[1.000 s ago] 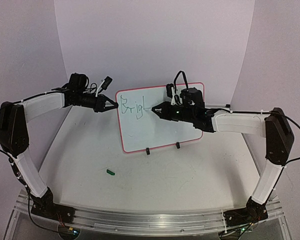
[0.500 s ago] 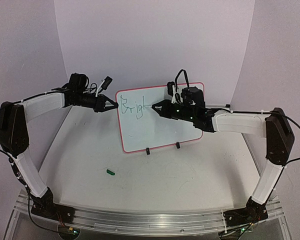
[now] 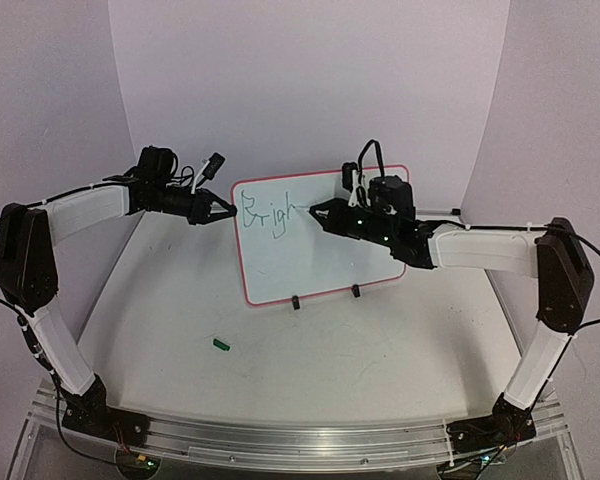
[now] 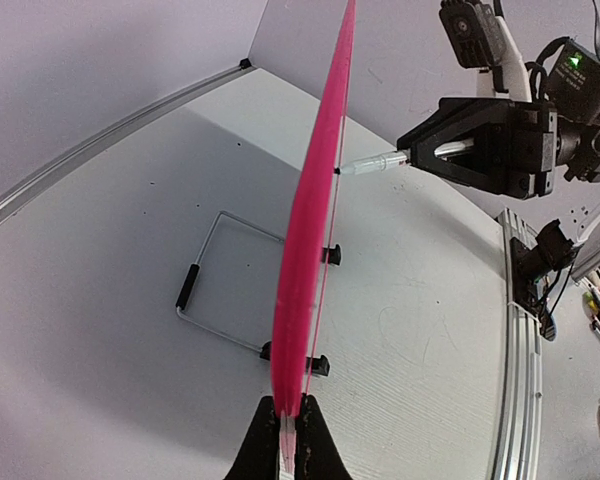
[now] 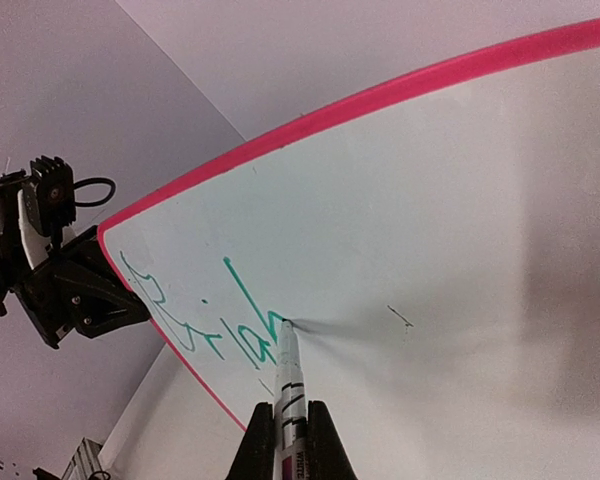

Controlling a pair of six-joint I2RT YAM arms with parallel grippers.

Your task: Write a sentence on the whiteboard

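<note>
Currently the whiteboard stands upright, long axis running left to right.

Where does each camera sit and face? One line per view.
Top external: above, behind the bases, looking down on the whiteboard; left arm, right arm show.
Left wrist: at the board's edge, looking along it; left fingers clamp it.
Right wrist: facing the board's front; right fingers hold the marker.
Shared: all show the whiteboard.
</note>
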